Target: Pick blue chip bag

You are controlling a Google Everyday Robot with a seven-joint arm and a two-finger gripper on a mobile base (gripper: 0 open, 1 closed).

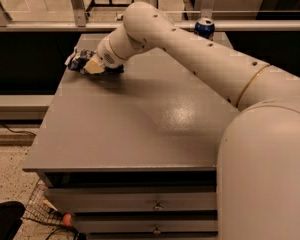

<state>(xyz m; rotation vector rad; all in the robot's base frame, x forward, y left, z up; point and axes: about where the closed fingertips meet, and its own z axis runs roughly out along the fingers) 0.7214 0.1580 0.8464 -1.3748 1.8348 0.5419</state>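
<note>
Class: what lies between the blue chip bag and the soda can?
Camera view: the arm crosses that stretch, its claw at the blue chip bag.

Glossy cream arm (200, 49), gold band (250, 81), tan jaws

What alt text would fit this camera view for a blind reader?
A white robot arm reaches across a gray table, its gripper at a crumpled blue chip bag near the far left corner. A blue soda can stands at the far right.
</note>
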